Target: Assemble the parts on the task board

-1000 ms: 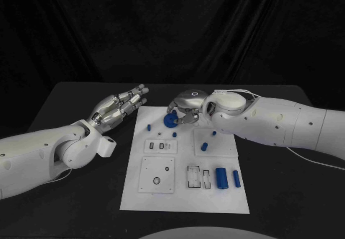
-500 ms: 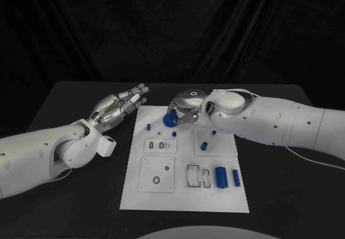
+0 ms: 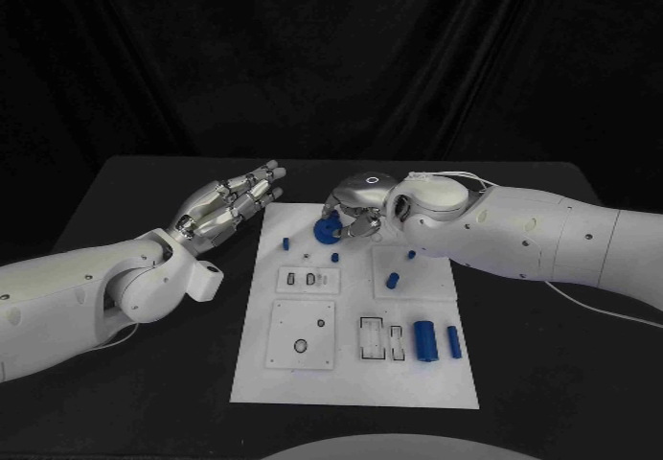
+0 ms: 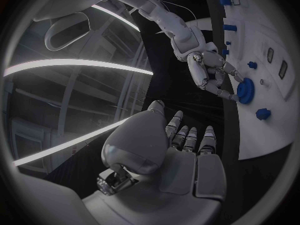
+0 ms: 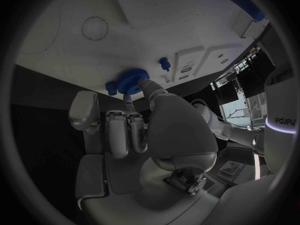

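Nearest the robot, on the near part of the task board (image 3: 415, 383), two blue cylinders (image 3: 425, 341) lie side by side next to a pair of narrow rectangular slots (image 3: 376, 339), well short of either hand; they look like parts still waiting to be seated. A square plate with a small oval hole (image 3: 303, 335) sits beside the slots, towards the left arm.

Farther out, a few small blue pegs (image 3: 393, 281) stand or lie on the board, closer to the right hand than to the left.

At the far edge of the board the right hand (image 3: 355, 213) comes down from above with its fingers curled around a blue gear-like disc (image 3: 328, 231). The right wrist view shows the fingertips (image 5: 145, 85) touching the disc's toothed rim (image 5: 132, 80) while the disc lies against the white board. Judging by this, the hand is pinching the part to seat it or turn it on its spot, though whether it is fully home cannot be told.

The left hand (image 3: 228, 203) hovers just off the board's far left corner, beside the right hand but apart from it, with nothing in it and fingers stretched out straight, lying close side by side. It seems kept clear so the right hand has room to work.
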{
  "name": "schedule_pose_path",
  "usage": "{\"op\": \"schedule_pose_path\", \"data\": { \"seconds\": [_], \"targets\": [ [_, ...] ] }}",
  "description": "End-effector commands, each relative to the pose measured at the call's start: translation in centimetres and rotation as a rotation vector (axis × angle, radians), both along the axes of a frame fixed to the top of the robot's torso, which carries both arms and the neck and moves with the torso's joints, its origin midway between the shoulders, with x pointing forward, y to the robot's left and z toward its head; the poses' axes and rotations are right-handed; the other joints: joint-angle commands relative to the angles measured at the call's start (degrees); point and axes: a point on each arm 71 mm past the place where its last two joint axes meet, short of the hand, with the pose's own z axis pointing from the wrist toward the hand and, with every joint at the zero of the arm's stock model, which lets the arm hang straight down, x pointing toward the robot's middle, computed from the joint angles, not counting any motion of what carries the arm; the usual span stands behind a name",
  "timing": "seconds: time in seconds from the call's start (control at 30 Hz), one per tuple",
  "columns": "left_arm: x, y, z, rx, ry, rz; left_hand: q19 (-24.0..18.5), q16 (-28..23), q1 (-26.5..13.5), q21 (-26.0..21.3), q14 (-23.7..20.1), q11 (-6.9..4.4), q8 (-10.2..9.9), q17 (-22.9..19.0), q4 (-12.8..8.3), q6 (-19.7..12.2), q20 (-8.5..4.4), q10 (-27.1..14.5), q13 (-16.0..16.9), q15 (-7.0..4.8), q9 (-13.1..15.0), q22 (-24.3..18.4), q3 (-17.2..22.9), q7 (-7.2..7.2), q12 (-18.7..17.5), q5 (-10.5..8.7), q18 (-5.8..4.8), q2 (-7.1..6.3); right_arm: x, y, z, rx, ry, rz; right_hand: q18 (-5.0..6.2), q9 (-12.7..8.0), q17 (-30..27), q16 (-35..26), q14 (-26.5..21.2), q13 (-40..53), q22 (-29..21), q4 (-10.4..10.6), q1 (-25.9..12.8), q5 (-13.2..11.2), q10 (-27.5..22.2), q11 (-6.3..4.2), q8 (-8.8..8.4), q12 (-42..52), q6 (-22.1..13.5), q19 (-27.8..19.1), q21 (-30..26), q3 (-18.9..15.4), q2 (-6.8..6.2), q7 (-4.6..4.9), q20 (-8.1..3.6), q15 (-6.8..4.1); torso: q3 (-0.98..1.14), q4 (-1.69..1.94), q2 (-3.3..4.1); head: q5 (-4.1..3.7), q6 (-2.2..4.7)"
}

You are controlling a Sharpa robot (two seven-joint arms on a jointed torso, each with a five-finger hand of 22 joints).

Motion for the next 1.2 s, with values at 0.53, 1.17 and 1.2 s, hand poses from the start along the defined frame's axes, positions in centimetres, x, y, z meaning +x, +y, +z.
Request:
{"op": "schedule_pose_path", "data": {
  "seconds": [0.53, 1.17, 1.2],
  "targets": [
    [0.0, 0.0, 0.5, -0.069, -0.029, 0.000, 0.04, -0.21, 0.56, 0.09, -0.02, 0.52, 0.28, -0.05, -0.14, -0.19, 0.51, 0.13, 0.09, 0.38, 0.04, 0.07, 0.49, 0.19, 0.18, 0.45, 0.61, 0.00, 0.5, -0.7, 0.1, 0.022, -0.036, -0.067, 0.87, -0.15, 13.03, -0.52, 4.85, 15.09, 2.12, 0.23, 0.40, 0.28, 5.85, -0.14, -0.44, 0.15, 0.69, -0.52, -0.95, 0.65, 1.06, 0.28, -0.14, -0.31, 0.05, -0.12, 0.00, -0.02, 0.03],
    [-0.1, 0.7, 0.5, -0.071, -0.021, 0.019, 0.05, -0.21, 0.66, 0.10, -0.02, 0.55, 0.31, -0.05, -0.18, -0.14, 0.57, 0.13, 0.09, 0.40, 0.05, 0.07, 0.68, 0.21, 0.17, 0.53, 0.61, 0.08, -0.9, -3.5, 3.7, 0.119, -0.140, -0.041, 0.60, -0.74, 13.64, 0.33, 5.22, 15.09, 3.08, 0.74, -0.57, -3.00, 5.85, -0.26, -1.46, 0.15, 0.65, 0.65, 0.23, 0.00, 0.50, 0.06, -0.16, -0.41, 0.07, -0.01, -0.04, 0.36, 0.27],
    [-0.1, 0.7, 0.5, -0.071, -0.021, 0.021, 0.04, -0.21, 0.69, 0.10, -0.02, 0.56, 0.34, -0.05, -0.20, -0.07, 0.59, 0.16, 0.10, 0.40, 0.06, 0.07, 0.72, 0.22, 0.18, 0.55, 0.61, 0.07, -1.0, -4.0, 4.1, 0.120, -0.144, -0.044, 0.58, -0.77, 13.65, 0.33, 5.22, 15.09, 3.13, 0.82, -0.65, -3.39, 5.85, -0.27, -1.51, 0.15, 0.70, 0.70, 0.26, -0.09, 0.50, 0.05, -0.17, -0.42, 0.07, 0.01, -0.06, 0.34, 0.27]
  ]
}}
